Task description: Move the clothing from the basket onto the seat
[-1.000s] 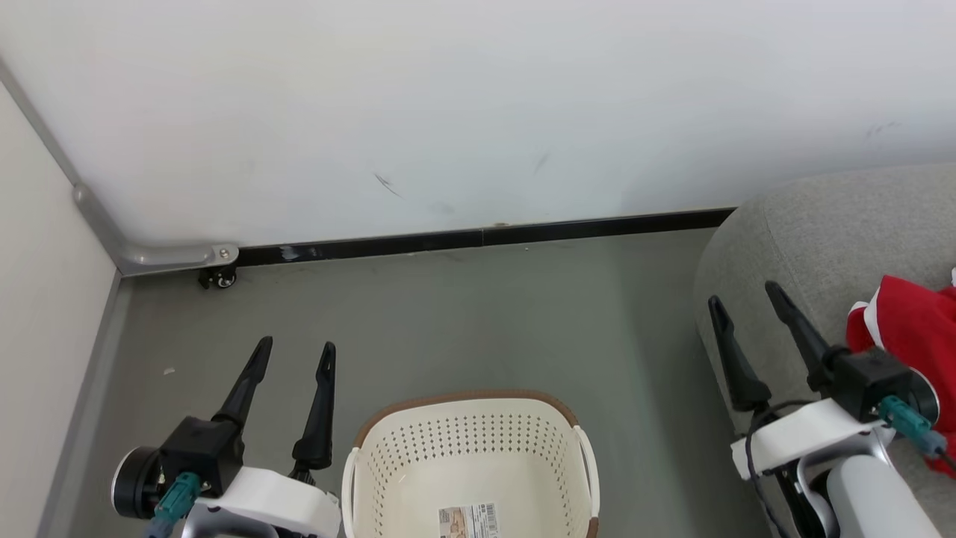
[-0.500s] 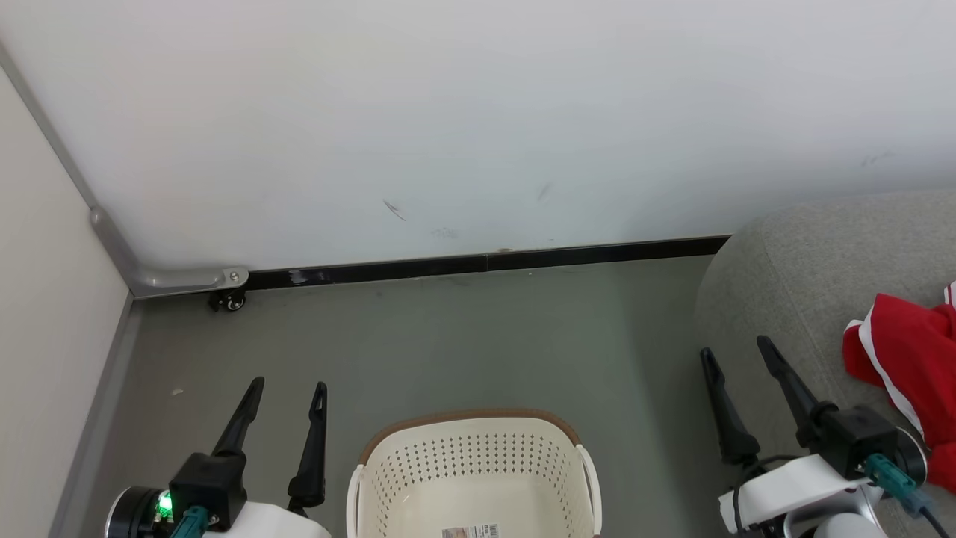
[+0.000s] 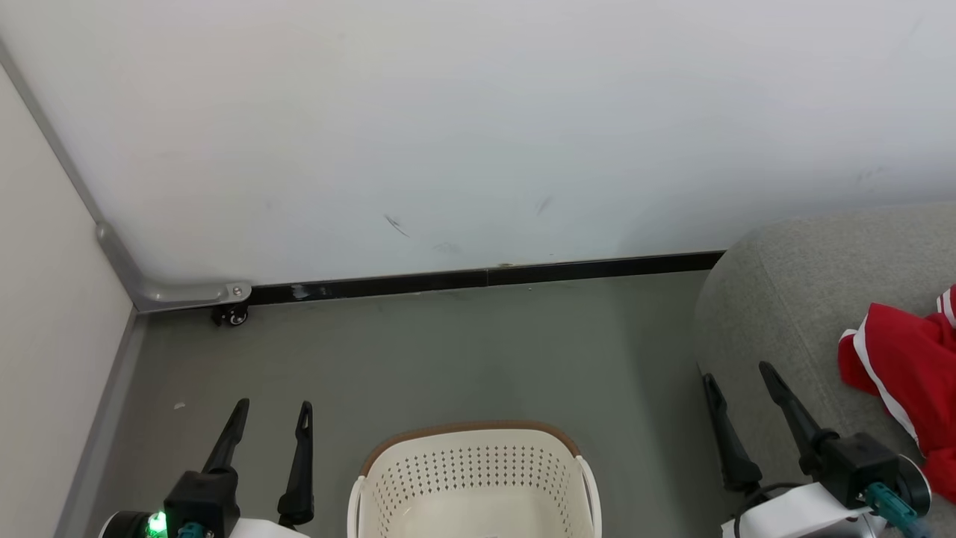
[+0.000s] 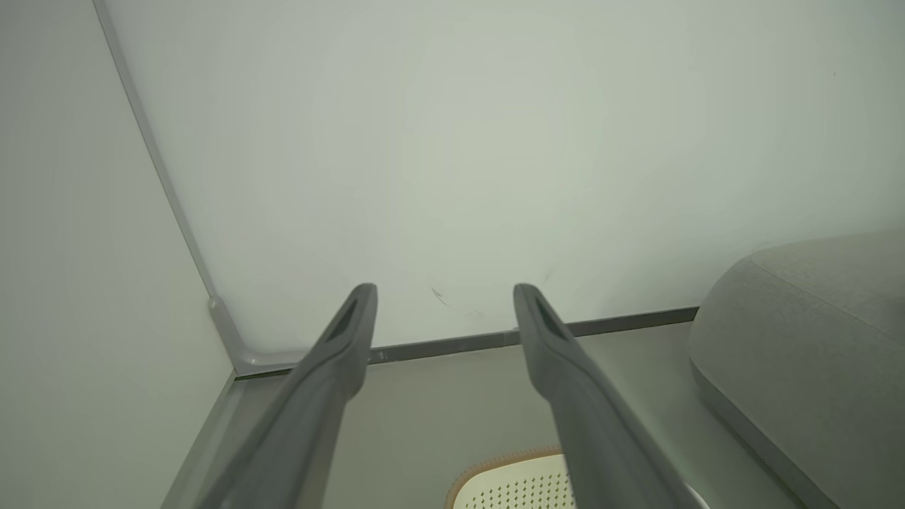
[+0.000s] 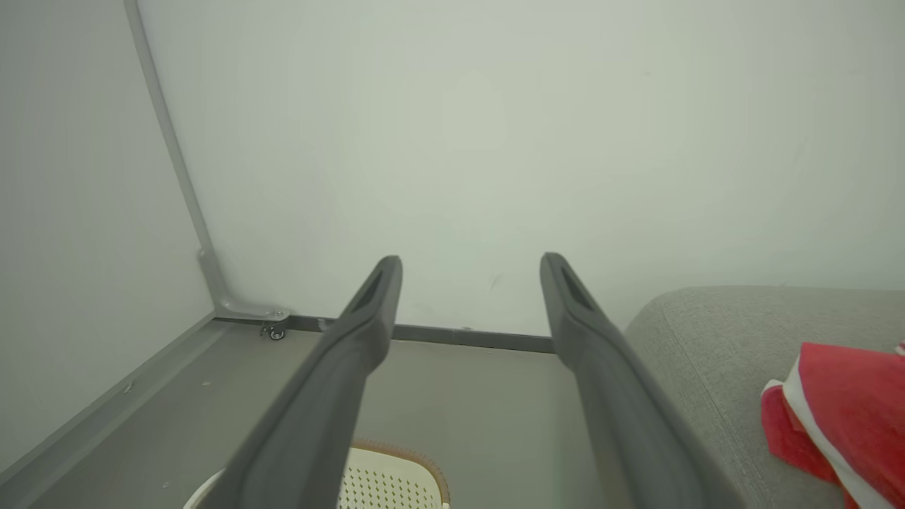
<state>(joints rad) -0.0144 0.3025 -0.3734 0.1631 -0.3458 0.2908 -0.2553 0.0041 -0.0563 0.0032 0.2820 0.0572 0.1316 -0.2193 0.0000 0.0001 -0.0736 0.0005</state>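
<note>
The red clothing with white trim lies crumpled on the light-grey seat at the right; the right wrist view shows the clothing on the seat too. On the floor at bottom centre stands the cream basket, and what shows of its inside holds nothing; its rim peeks into the left wrist view. My left gripper is open to the left of the basket. My right gripper is open beside the seat's left edge, left of the clothing. Nothing sits between either pair of fingers.
A white wall with a black skirting strip runs across the back. A side panel closes the left, with a small caster wheel at the corner. Grey floor lies between basket and wall.
The head view has tilted up, so the basket, both grippers and the clothing sit lower in the picture. Both grippers stay open.
</note>
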